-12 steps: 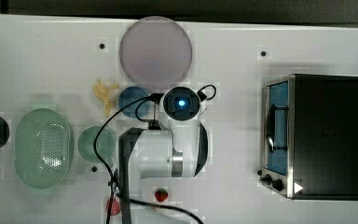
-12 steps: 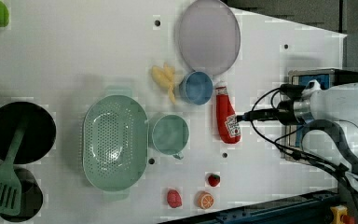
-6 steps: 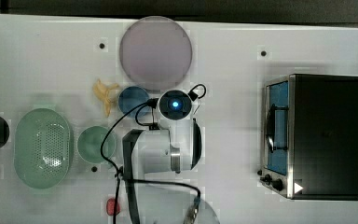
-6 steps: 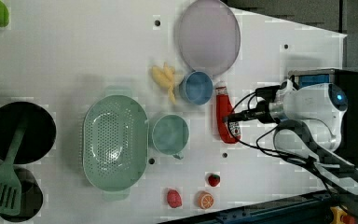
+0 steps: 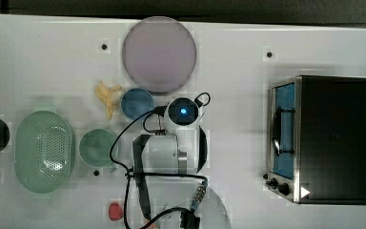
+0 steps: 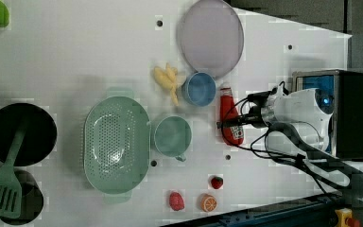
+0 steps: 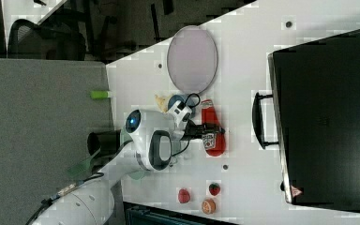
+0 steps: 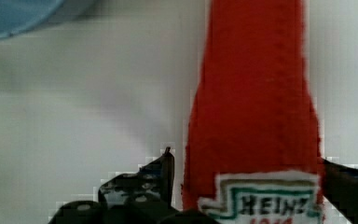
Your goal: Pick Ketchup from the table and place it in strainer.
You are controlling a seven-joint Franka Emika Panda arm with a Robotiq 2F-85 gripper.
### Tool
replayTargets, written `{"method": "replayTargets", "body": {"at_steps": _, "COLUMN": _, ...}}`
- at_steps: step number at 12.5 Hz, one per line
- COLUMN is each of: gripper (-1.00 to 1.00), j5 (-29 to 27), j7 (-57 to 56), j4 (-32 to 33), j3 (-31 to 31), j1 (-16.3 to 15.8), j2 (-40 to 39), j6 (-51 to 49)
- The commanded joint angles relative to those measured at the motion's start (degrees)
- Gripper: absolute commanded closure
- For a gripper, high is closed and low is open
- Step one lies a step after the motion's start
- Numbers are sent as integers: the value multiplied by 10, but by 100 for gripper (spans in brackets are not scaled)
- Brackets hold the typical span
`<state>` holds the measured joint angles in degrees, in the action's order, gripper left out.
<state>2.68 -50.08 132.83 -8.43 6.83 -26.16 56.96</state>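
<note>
Ketchup (image 6: 230, 119) lies flat on the white table (image 6: 75, 52), long axis running up-down in the left view, narrow neck and white cap toward the blue bowl (image 6: 200, 88) and the lilac plate (image 6: 210, 37), broad base toward the strawberry (image 6: 216, 181). In the right view the bottle (image 7: 212, 127) has the same lie: cap end toward the plate (image 7: 191, 59), base toward the small fruits.

Gripper (image 6: 234, 122) is down at the bottle's labelled body, reaching in from the left view's right. In the wrist view the red bottle (image 8: 254, 107) stands between the two dark fingers (image 8: 156, 179), one on each side at label height; a thin strip of table shows between one finger and the bottle, so the jaws straddle it, parted about the bottle's width, not visibly clamped.

Strainer (image 6: 117, 144) sits well apart toward the left view's left, with the green cup (image 6: 171, 136) between it and the bottle; the bananas (image 6: 166, 79) lie just beside the blue bowl.

Top view: the arm's body covers the bottle; the strainer (image 5: 43, 151), cup (image 5: 96, 147) and toaster oven (image 5: 321, 138) are plain. Left view adds a black pan (image 6: 21, 135) and a green spatula (image 6: 2, 189) at its left edge.
</note>
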Motion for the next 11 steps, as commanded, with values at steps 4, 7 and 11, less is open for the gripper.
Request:
{"method": "replayTargets", "body": {"at_steps": 4, "gripper": -25, "j5": -2, "j7": -28, "j4": -12, "j3": 2, "j1": -3, "j2": 38, "j6": -11}}
{"method": "replayTargets", "body": {"at_steps": 7, "gripper": -25, "j5": -2, "j7": -20, "j4": -18, "j3": -9, "j1": -5, "j2": 129, "j6": -98}}
{"method": "replayTargets", "body": {"at_steps": 11, "gripper": -25, "j5": -3, "j7": 2, "j4": -60, "j3": -45, "j1": -14, "j2": 267, "j6": -228}}
